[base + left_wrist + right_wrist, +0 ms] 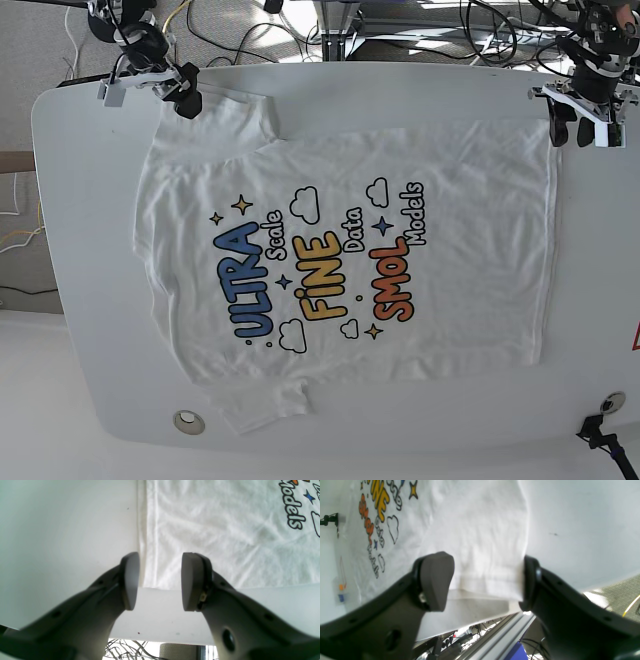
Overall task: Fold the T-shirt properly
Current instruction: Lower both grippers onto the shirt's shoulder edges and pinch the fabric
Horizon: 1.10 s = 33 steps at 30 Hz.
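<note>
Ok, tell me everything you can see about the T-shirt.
The T-shirt is white, cotton-looking, short-sleeved, spread flat and print-up on the white table, lightly creased. Blue, yellow and orange lettering with stars and clouds covers its front. The left gripper straddles a hem corner, the right gripper another corner; both look open.

Bright, even daylight, white table (90,330) washed pale, soft faint shadows; wrist views wide-angled, near fingers (130,580) blurred, edges smeared
</note>
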Each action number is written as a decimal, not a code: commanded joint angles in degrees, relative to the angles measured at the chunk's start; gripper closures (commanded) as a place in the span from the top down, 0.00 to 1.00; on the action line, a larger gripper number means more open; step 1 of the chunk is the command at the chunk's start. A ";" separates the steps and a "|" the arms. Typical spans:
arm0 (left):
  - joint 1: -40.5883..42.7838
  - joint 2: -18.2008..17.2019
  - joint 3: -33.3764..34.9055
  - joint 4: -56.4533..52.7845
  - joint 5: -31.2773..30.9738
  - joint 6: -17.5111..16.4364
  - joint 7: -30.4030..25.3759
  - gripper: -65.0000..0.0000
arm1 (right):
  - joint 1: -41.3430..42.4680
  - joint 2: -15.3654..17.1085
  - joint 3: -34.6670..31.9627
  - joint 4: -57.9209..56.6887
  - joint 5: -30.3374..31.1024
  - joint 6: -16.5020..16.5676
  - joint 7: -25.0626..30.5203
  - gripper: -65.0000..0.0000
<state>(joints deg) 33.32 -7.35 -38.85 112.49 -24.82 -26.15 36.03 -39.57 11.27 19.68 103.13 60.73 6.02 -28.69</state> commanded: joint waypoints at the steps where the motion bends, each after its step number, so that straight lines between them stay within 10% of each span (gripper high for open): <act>1: 0.22 -0.78 -0.23 0.88 -0.63 0.00 -1.44 0.39 | 0.06 0.64 0.41 -0.23 0.50 0.35 0.51 0.43; 4: 0.22 -0.95 -0.23 0.88 -0.63 0.00 -1.44 0.39 | 0.76 0.47 0.41 -1.73 0.50 0.35 0.42 0.00; 12: -1.45 -1.13 -0.58 -5.72 -0.72 -1.67 -1.44 0.41 | 1.64 0.21 0.41 -2.78 0.50 0.53 -2.39 0.00; 18: -4.27 -1.13 -3.04 -11.87 -0.54 -7.65 -1.35 0.66 | 1.64 0.21 0.32 -2.69 0.50 0.53 -2.39 0.00; 33: -7.43 -4.73 3.47 -21.63 -0.46 -7.74 -1.61 0.53 | 1.64 0.29 0.32 -2.69 0.50 0.53 -2.39 0.00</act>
<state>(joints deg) 25.69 -11.64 -35.97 90.30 -24.88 -33.89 34.70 -37.54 11.05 19.66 99.61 60.47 6.02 -31.62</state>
